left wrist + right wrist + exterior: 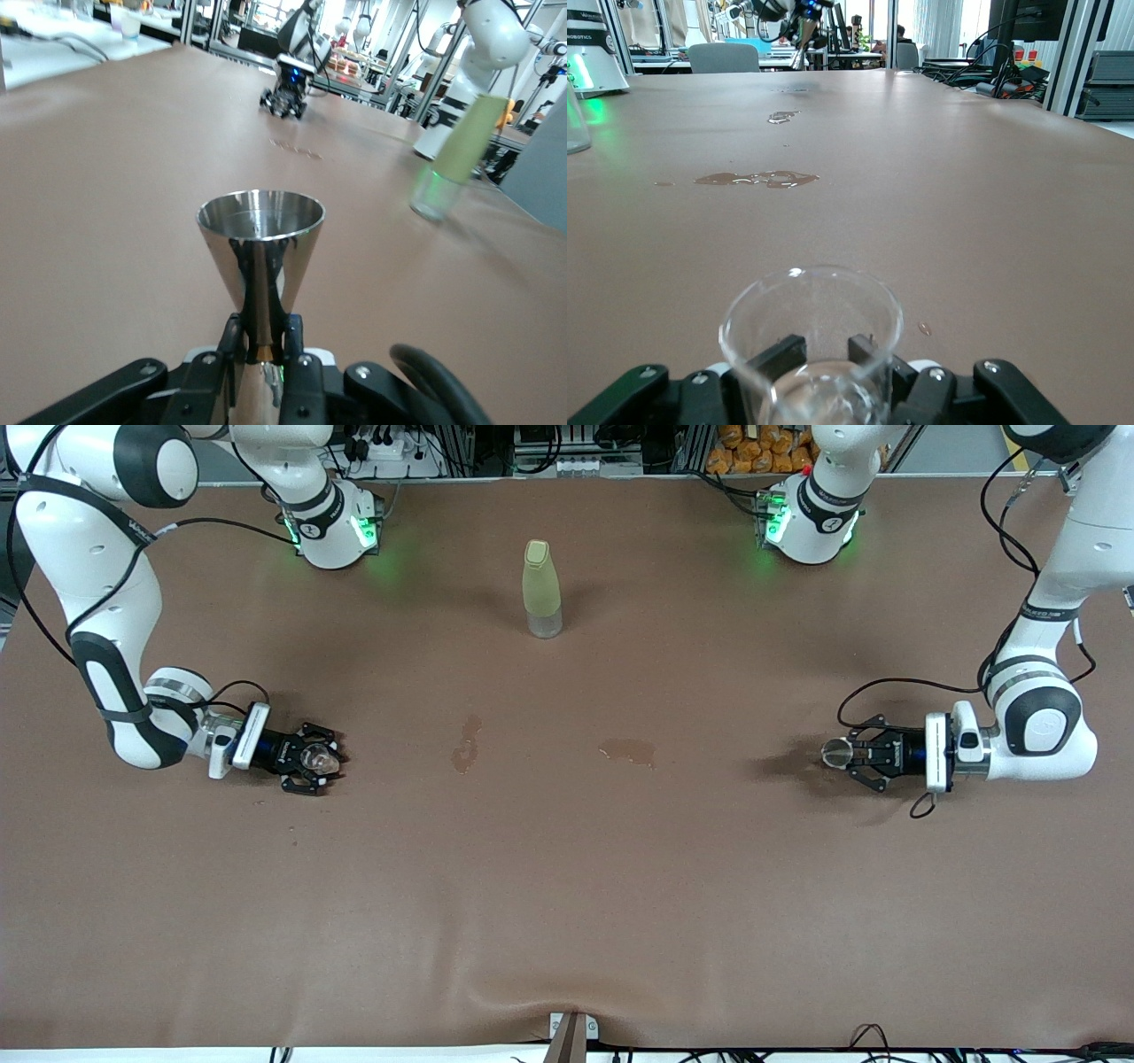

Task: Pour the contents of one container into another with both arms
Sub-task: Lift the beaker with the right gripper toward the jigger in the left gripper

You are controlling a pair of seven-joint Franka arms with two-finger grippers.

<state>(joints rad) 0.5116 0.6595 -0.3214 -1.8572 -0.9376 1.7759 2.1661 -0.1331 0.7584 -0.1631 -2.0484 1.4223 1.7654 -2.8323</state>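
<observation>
My left gripper (852,755) is raised over the table toward the left arm's end, shut on the narrow waist of a shiny metal cone cup (835,753). In the left wrist view the metal cup (260,243) stands upright with my left gripper (263,341) clamped on it. My right gripper (312,760) is low toward the right arm's end, closing on a clear glass cup (317,758). The right wrist view shows the glass cup (812,341) between that gripper's fingers (782,356). Both cup mouths face up.
A yellow-green bottle (542,589) stands upright midway between the arm bases and also appears in the left wrist view (452,150). Two wet patches (466,742) (629,752) lie between the grippers. A dark shadow spreads beside the metal cup.
</observation>
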